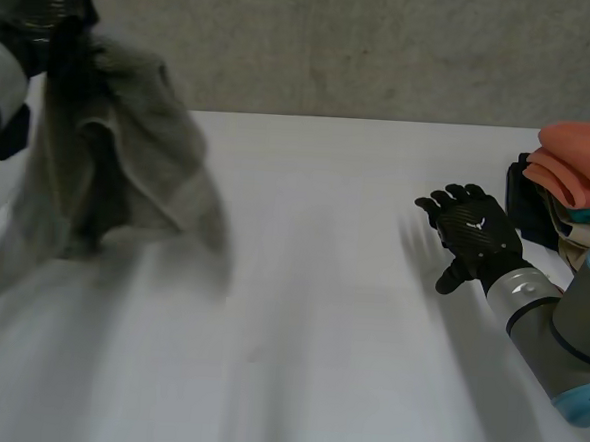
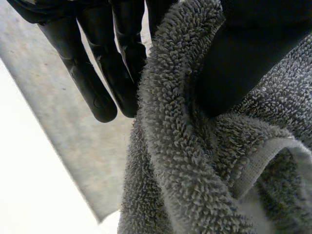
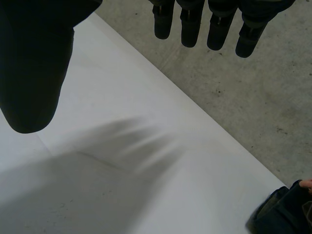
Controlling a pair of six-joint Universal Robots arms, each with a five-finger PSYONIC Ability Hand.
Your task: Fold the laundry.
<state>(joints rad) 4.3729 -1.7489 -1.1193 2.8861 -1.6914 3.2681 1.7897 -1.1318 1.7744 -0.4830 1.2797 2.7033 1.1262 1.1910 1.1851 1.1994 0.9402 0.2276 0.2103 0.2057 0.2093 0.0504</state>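
A grey terry towel (image 1: 128, 171) hangs in the air over the table's far left, bunched and drooping. My left hand (image 1: 37, 10) holds it from above, high at the far left. In the left wrist view the thumb (image 2: 243, 53) presses a fold of the towel (image 2: 185, 161) against the fingers (image 2: 97, 73). My right hand (image 1: 474, 237) hovers flat above the table at the right, fingers spread and straight, holding nothing. The right wrist view shows its fingers (image 3: 195, 24) and thumb (image 3: 34, 63) apart over the bare white table (image 3: 122, 161).
A stack of folded laundry, with an orange piece (image 1: 584, 159) on top and dark cloth (image 1: 531, 205) beneath, sits at the table's right edge. A corner of the dark cloth (image 3: 282, 212) shows beyond my right hand. Behind the table stands a grey wall (image 1: 386, 46).
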